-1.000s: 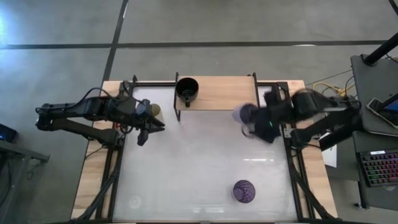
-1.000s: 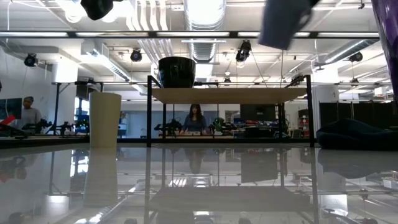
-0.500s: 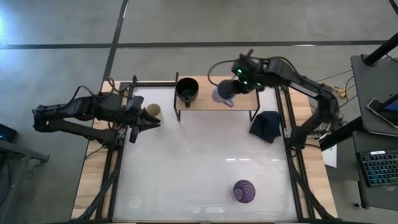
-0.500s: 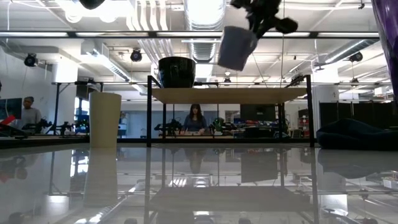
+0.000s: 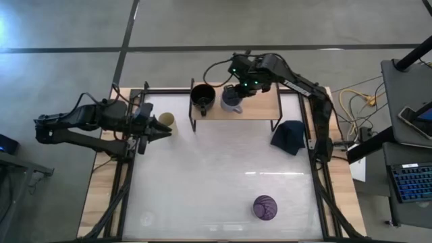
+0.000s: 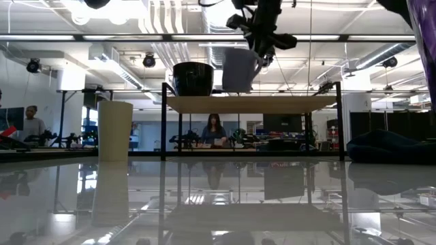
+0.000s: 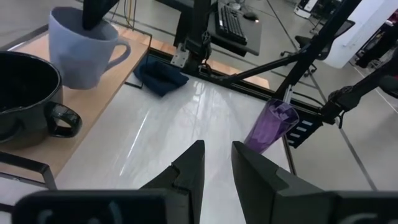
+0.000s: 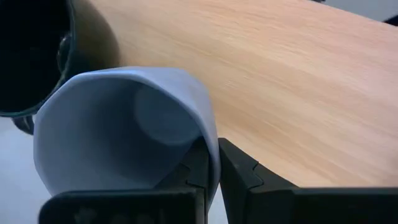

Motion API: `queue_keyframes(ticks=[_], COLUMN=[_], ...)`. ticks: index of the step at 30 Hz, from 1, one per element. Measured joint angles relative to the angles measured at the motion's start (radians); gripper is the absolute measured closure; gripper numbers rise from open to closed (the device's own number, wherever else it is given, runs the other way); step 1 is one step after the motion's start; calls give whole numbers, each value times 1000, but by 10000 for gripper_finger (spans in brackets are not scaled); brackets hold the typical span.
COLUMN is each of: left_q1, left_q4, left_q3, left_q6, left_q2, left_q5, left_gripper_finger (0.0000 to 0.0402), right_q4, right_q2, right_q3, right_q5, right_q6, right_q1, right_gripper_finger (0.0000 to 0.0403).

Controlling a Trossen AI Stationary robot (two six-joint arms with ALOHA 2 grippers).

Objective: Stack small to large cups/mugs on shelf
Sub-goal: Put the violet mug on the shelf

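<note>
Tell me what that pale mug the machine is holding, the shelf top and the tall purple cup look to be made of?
The lavender-grey mug, held by the right end effector over the shelf, looks like matte ceramic: opaque, thick-walled, no shine. The shelf top seems unvarnished light wood with visible grain, on thin black metal legs. The purple tumbler looks like translucent plastic or glass, since light passes through it.

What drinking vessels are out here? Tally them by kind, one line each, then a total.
Handled mugs: 2, the black mug on the shelf and the lavender-grey mug pinched by the right gripper beside it.
Handleless cups: 1, the cream cup by the left gripper.
Tumblers: 1, the purple tumbler.
Total: 4.
</note>
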Motion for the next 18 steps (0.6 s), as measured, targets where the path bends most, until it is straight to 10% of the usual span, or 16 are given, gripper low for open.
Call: queue_keyframes(ticks=[18], left_q1=[0], left_q4=[-34], left_q3=[0], left_q6=[2], left_q2=[1], left_q5=[0], left_gripper_finger=[336], right_q4=[7], right_q2=[40], right_q3=[18], right_q5=[30], right_q6=[60], right_q1=[-27], right_gripper_finger=[390])
